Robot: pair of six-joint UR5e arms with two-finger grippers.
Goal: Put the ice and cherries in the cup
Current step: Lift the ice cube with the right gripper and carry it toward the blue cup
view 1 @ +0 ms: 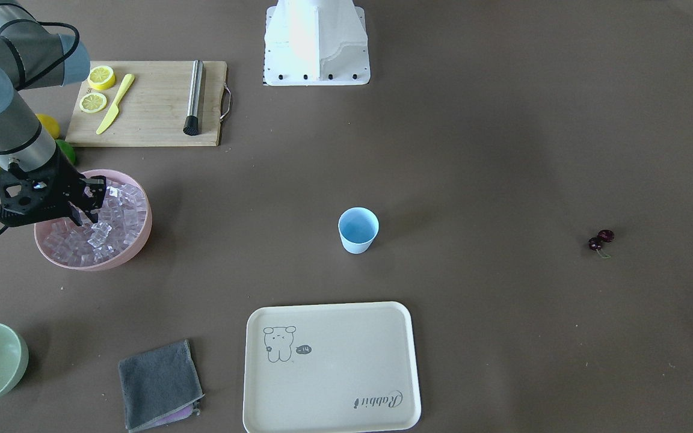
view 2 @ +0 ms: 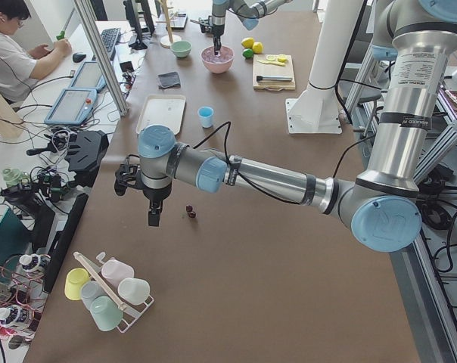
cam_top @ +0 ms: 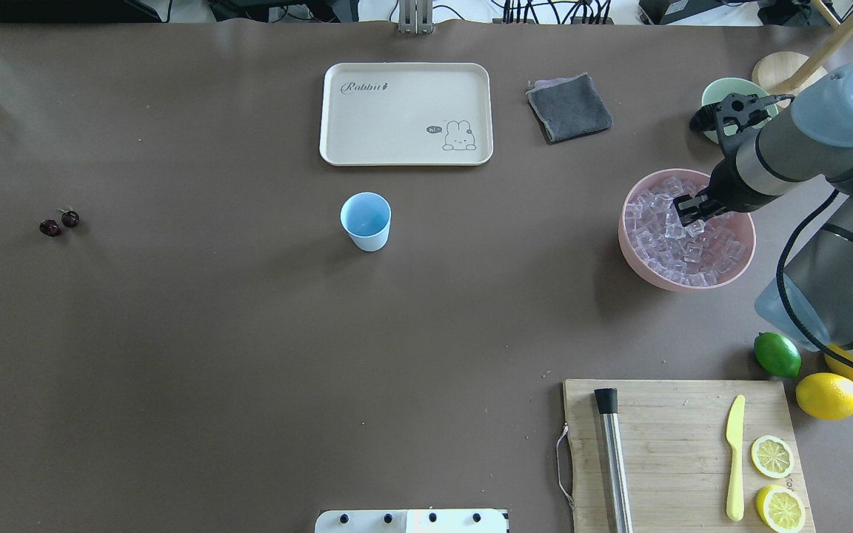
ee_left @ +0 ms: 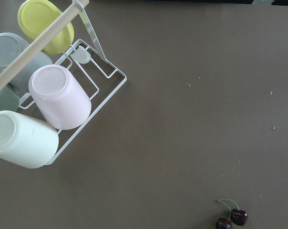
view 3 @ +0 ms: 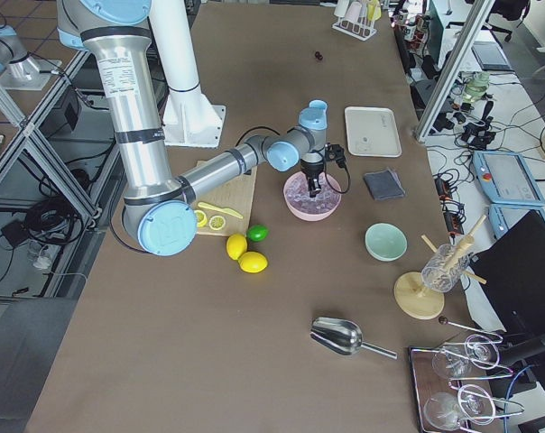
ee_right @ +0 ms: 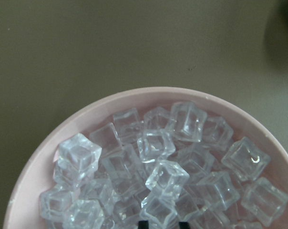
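Clear ice point(ee_right: 166, 179) fills the pink bowl point(view 1: 145, 228), well apart from the cup point(view 1: 358, 230). Right pincer point(view 1: 92, 204) stands narrow astride 1 cube, whether clamped I cannot tell; left pincer point(view 2: 153, 219) hangs wide open, empty. Cubes look light, hard, slippery: pinch flat opposite faces.

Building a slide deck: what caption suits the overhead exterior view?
Right gripper reaches into the pink bowl of ice; the blue cup stands empty mid-table, cherries far left.
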